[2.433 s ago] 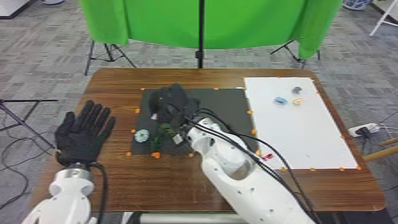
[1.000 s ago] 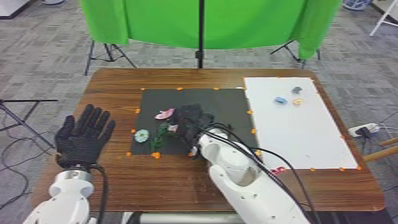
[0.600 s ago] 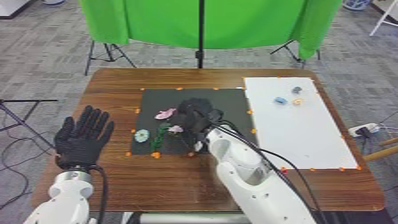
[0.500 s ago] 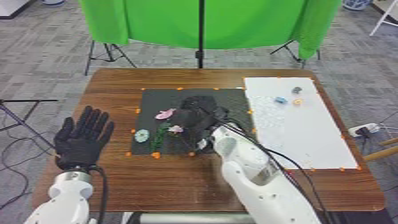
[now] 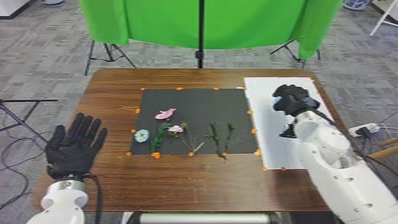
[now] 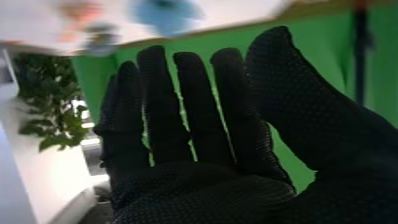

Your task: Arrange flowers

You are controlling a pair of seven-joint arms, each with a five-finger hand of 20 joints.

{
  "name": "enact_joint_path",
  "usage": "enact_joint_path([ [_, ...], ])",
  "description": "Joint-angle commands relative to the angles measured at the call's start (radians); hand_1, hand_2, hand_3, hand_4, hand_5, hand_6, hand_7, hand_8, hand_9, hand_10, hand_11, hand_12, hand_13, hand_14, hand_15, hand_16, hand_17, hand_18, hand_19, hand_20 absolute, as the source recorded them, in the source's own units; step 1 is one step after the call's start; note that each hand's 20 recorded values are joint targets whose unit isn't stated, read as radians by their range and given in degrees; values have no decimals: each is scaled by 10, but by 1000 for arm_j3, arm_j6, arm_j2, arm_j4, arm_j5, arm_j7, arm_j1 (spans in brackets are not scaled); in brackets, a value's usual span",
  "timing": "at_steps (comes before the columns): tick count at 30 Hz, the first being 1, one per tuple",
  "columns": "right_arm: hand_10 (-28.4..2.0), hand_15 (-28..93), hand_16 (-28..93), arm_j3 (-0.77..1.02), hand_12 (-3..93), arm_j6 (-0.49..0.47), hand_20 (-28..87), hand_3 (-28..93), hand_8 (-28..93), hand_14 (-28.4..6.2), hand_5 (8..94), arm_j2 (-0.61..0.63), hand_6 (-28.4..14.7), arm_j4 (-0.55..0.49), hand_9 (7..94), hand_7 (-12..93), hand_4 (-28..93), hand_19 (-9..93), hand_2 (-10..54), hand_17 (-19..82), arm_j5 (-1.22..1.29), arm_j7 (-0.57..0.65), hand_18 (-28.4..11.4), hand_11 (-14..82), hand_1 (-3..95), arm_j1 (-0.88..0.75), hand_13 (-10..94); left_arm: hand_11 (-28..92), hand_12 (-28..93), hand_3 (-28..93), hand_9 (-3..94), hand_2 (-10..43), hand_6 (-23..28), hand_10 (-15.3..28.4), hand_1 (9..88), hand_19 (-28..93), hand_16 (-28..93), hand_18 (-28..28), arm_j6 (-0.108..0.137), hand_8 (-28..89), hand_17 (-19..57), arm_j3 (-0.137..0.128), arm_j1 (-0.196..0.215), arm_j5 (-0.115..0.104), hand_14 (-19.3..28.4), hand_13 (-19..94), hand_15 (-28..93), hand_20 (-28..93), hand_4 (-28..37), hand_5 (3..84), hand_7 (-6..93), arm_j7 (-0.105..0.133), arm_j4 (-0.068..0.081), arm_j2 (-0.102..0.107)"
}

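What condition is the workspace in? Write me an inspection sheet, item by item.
Surface: brown wooden table, with a black mat and a white sheet side by side.
Job's things: on the mat, a round pale-blue flower, a pink flower, a smaller pink bloom and green stems; at the white sheet, a blurred blue piece, an orange one and a grey one.
Clutter: nothing seen.
Hands: left hand at the table's left side, fingers straight; right hand over the white sheet, fingers straight.
Cables: black cable beside the left wrist; others on the floor.
Surroundings: green cloth, dark pole, grey carpet.
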Motion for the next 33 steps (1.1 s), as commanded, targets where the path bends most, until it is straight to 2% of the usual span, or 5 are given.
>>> enact_joint_path([
  [1, -145, 356, 128, 9, 129, -18, 389, 870, -150, -139, 523, 0, -19, 48, 493, 187, -283, 791, -95, 224, -68, -12, -208, 134, 451, 12, 393, 229, 84, 761, 437, 190, 95, 149, 269, 383, -95, 139, 6, -106, -76, 4, 25, -10, 160, 319, 405, 127, -283, 498, 140, 7, -3, -15],
  [9, -136, 374, 141, -7, 130, 190, 388, 861, -154, -125, 538, -2, -12, 62, 498, 201, -283, 814, -95, 249, -51, -3, -208, 130, 465, 29, 425, 231, 85, 762, 438, 190, 95, 149, 269, 384, -95, 139, -6, -106, -75, 4, 28, 1, 159, 320, 405, 128, -283, 499, 142, 3, 2, -16],
  [18, -120, 377, 137, -29, 131, -55, 388, 854, -169, -120, 526, -17, -4, 147, 484, 211, -283, 819, -95, 246, -71, -35, -209, 123, 468, 146, 428, 227, 84, 773, 435, 196, 94, 147, 276, 381, -95, 140, -44, -106, -75, 6, 30, 7, 159, 318, 399, 126, -283, 498, 141, -3, 6, -17],
  [25, -129, 370, 141, -68, 128, -78, 390, 825, -159, -121, 517, -13, -6, 213, 483, 199, -283, 818, -95, 245, -231, -119, -212, 114, 484, 166, 426, 226, 86, 770, 433, 194, 93, 147, 276, 378, -92, 139, -24, -106, -75, 8, 31, 19, 159, 318, 397, 126, -283, 498, 140, -7, 5, -19],
  [33, -92, 381, 344, -105, 338, 96, 426, 596, -62, -61, 737, -18, 23, 235, 819, 345, -283, 838, -95, 288, -196, -123, -199, 89, 630, 143, 634, 227, 87, 769, 432, 193, 93, 148, 275, 378, -91, 139, -33, -105, -75, 8, 31, 15, 158, 315, 396, 127, -283, 497, 139, -11, 7, -20],
])
